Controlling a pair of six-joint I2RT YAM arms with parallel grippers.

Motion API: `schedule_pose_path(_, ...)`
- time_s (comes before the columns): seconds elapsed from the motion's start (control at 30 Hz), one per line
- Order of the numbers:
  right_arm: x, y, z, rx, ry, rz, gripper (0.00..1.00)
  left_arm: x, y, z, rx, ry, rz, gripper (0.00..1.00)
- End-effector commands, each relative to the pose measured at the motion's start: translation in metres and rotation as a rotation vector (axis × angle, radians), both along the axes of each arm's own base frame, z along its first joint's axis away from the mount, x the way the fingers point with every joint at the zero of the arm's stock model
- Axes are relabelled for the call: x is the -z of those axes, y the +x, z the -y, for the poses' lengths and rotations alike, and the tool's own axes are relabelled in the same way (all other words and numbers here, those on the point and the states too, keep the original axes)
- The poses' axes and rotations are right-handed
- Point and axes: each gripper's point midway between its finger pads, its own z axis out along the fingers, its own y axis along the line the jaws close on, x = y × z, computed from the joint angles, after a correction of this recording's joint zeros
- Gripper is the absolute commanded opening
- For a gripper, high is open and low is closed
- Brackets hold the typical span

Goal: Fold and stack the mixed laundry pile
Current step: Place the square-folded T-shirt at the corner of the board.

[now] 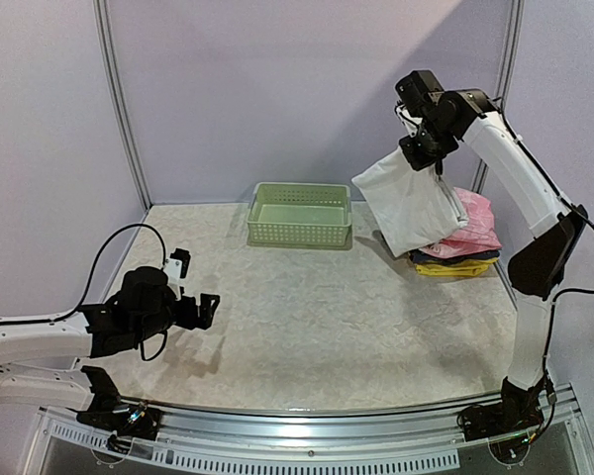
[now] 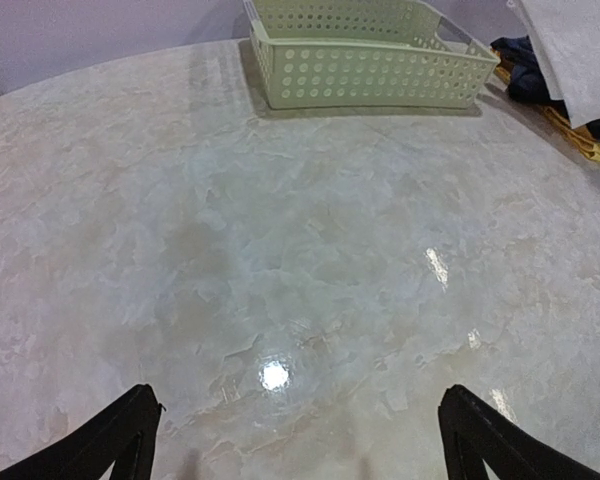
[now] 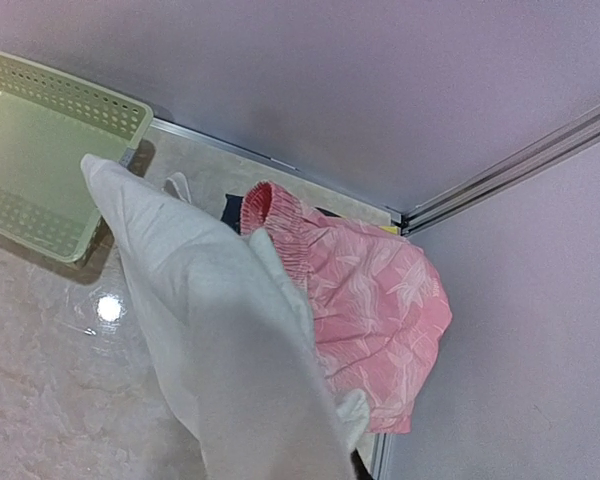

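Observation:
My right gripper (image 1: 428,150) is raised high at the back right and shut on the top of the white piece (image 1: 411,203), which hangs folded below it. In the right wrist view the white piece (image 3: 220,340) fills the foreground and hides the fingers. The pink piece (image 1: 475,226) lies flat on the folded dark blue and yellow clothes (image 1: 455,263), with its gathered waistband showing in the right wrist view (image 3: 370,300). The hanging white cloth's lower edge is just over that stack. My left gripper (image 1: 194,287) hovers low over the table at the left, open and holding nothing (image 2: 300,398).
A pale green lattice basket (image 1: 299,215) stands at the back centre, left of the stack, and looks bare inside (image 3: 40,150). It is also ahead of the left gripper (image 2: 365,70). Walls and metal frame posts close off the back and right corner.

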Motion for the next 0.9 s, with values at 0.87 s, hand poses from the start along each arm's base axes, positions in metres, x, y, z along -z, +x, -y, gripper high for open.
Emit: schedule_pose_path(0.87,-0.019,0.053,0.132,0.17,-0.078,0.109,0.0,0.013,0.002,0.003,0.009,0.057,-0.024,1.0)
